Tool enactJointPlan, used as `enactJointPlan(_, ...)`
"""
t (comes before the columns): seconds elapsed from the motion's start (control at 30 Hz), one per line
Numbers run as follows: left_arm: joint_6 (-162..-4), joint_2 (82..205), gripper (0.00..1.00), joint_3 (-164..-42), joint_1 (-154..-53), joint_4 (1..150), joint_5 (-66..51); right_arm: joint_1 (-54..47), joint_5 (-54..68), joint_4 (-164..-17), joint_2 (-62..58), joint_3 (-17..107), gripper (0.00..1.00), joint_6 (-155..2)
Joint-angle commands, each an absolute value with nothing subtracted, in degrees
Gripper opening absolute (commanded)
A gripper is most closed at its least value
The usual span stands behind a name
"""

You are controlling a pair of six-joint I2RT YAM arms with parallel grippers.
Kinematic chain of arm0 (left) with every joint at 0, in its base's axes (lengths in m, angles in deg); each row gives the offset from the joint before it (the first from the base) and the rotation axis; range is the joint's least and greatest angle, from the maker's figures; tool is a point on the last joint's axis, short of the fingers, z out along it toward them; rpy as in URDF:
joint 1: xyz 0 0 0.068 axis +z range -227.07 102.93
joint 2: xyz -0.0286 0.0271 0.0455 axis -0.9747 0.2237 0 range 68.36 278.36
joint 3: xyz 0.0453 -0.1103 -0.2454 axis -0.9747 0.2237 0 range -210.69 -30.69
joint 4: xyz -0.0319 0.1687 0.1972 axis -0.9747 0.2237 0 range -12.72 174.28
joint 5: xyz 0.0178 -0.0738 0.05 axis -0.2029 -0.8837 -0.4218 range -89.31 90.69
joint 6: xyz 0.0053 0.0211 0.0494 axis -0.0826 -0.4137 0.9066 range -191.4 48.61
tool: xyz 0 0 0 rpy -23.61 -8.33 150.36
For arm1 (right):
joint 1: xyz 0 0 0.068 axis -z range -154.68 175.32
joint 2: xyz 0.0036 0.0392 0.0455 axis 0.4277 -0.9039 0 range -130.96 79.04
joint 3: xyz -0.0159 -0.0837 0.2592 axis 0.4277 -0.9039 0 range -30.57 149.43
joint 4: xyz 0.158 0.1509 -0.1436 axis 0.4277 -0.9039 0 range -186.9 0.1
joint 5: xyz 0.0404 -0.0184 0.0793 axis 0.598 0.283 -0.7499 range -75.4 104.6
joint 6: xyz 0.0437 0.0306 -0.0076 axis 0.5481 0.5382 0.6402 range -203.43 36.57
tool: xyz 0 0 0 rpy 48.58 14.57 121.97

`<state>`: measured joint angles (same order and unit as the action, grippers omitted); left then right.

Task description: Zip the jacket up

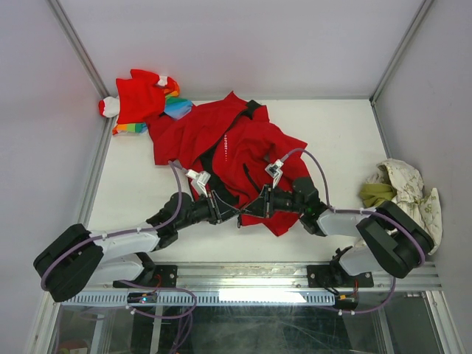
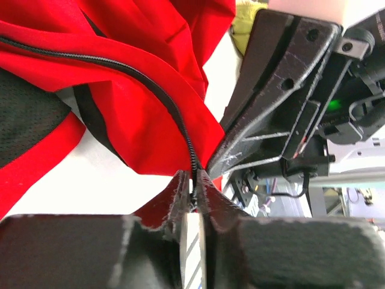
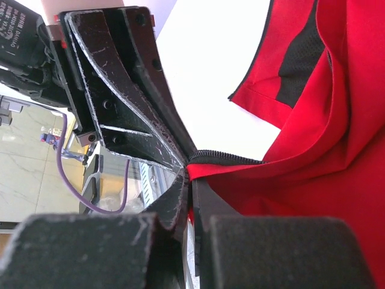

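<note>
Jacket (image 1: pixel 251 144) is lying crumpled and open in the middle of the tabletop (image 1: pixel 346 140), with its hem toward the arms. At that hem the left tool (image 2: pixel 194 183) is clenching the lower end of the zipper (image 2: pixel 190 150), and the right tool (image 3: pixel 188 188) is clenching the red edge just beside it. I judge both halves need lining up at the bottom before pulling. The tools are crowding each other, and folded panels are bending the zipper line. Right of the jacket, well apart, a cream and green cloth (image 1: pixel 402 188) is sitting. At its far left a striped garment (image 1: pixel 140 99) is lying against it.
</note>
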<state>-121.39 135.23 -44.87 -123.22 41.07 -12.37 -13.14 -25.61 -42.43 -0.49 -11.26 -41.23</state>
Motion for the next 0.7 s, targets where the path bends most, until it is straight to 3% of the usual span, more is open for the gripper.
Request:
enactJointPlan(0.0,-120.9,130.6,0.22,-44.9,-123.6,42.1,-8.7,-13.5,-25.2,-37.4,1.9,-10.4,0.0,-42.9)
enactJointPlan(0.1,-120.9,127.9,0.32,-43.4,-123.6,43.6,-8.3,-13.5,-23.2,-39.7,3.6,-9.7,0.0,-44.2)
enactJointPlan(0.4,-120.6,129.0,0.47,-42.4,-123.6,39.5,-13.2,-13.5,-21.1,-40.1,5.2,-8.7,0.0,-45.0)
enactJointPlan(0.67,-122.0,135.8,0.5,-43.1,-123.6,33.2,-16.2,-13.5,-20.3,-38.9,6.2,-9.2,0.0,-44.8)
